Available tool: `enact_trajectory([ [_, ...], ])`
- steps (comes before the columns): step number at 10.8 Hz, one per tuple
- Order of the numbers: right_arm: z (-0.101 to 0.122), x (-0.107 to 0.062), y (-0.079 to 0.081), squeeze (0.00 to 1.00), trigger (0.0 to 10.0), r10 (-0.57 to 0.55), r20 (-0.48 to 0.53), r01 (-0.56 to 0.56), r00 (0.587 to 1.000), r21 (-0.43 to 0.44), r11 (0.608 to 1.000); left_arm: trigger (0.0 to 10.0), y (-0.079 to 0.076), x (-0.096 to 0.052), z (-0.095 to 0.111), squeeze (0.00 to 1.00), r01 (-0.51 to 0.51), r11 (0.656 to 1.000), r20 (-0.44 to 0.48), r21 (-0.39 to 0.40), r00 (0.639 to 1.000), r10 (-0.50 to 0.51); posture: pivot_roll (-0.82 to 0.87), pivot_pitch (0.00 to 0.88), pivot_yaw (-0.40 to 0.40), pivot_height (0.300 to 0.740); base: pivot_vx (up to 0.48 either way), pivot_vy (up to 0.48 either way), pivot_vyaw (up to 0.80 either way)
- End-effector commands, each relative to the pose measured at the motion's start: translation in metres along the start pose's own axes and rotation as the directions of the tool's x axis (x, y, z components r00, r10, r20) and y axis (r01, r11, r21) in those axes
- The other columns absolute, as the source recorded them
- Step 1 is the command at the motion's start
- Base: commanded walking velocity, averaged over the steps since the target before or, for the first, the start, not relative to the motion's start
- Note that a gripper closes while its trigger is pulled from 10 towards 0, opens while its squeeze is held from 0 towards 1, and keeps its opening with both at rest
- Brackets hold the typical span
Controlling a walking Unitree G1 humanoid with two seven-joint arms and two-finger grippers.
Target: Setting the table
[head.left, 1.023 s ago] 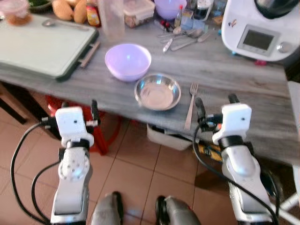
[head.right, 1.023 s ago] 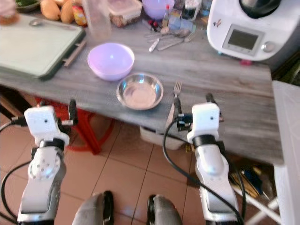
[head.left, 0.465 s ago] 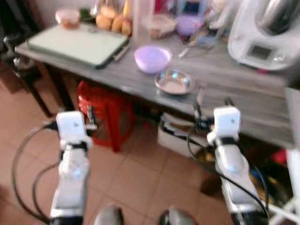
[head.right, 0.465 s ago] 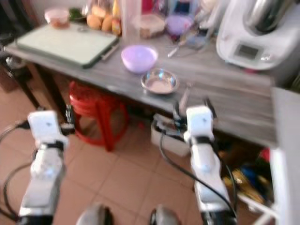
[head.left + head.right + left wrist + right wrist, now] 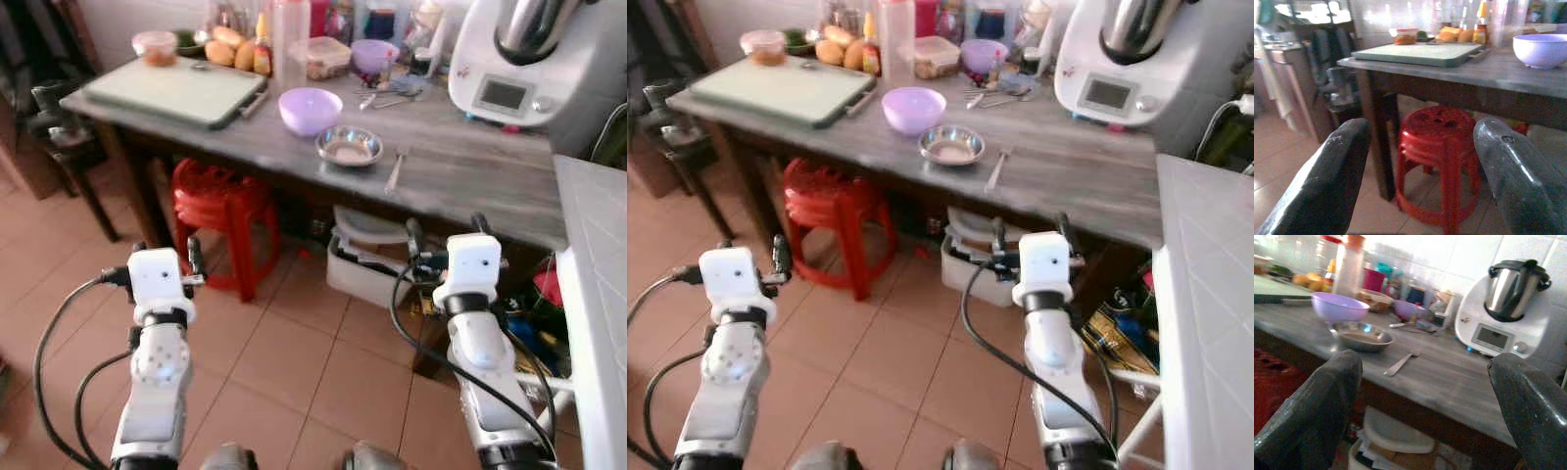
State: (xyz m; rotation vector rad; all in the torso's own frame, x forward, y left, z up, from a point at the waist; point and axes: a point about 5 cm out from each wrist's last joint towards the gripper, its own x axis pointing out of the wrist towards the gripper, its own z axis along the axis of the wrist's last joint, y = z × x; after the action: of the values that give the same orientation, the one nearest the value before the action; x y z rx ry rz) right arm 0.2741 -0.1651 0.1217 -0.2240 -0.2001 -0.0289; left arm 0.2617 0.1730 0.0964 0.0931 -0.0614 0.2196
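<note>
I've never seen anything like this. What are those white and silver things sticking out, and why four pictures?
They are a walking robot's two arms, seen from cameras in its head. The left hand and right hand are both open and hold nothing. The other two pictures come from a camera on each wrist, looking out between that hand's black fingers. Ahead, a grey table carries a lilac bowl, a steel bowl, a fork, a green cutting board and a white kitchen machine. A red stool stands underneath.
</note>
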Motion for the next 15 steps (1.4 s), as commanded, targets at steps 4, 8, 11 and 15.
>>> enact_trajectory([
  [4, 0.015, 0.02, 0.003, 0.0, 10.0, 0.019, 0.06, -0.019, 0.998, -0.001, 1.0, 10.0, 0.003, 0.006, 0.008, 0.0, 0.028, 0.999, 0.034, 0.023, 0.999, -0.029, 0.0, 0.066, 0.008, 0.74, -0.076, 0.0, -0.31],
  [8, 0.015, 0.013, 0.008, 0.0, 10.0, 0.045, 0.056, -0.046, 0.997, 0.007, 0.999, 10.0, -0.006, -0.006, 0.01, 0.0, 0.092, 0.996, 0.046, 0.001, 0.995, -0.092, 0.0, 0.104, -0.011, 0.74, 0.0, -0.241, -0.35],
  [11, 0.016, 0.013, 0.008, 0.0, 10.0, 0.059, 0.05, -0.059, 0.997, 0.012, 0.998, 10.0, -0.004, -0.008, 0.013, 0.0, 0.099, 0.995, 0.048, -0.006, 0.994, -0.099, 0.0, 0.125, -0.013, 0.74, 0.0, -0.425, -0.21],
  [15, 0.021, 0.018, 0.007, 0.0, 10.0, 0.053, 0.056, -0.054, 0.997, 0.018, 0.998, 10.0, -0.007, -0.009, 0.015, 0.0, 0.117, 0.993, 0.043, -0.006, 0.992, -0.116, 0.0, 0.131, -0.005, 0.74, 0.0, -0.469, 0.0],
])
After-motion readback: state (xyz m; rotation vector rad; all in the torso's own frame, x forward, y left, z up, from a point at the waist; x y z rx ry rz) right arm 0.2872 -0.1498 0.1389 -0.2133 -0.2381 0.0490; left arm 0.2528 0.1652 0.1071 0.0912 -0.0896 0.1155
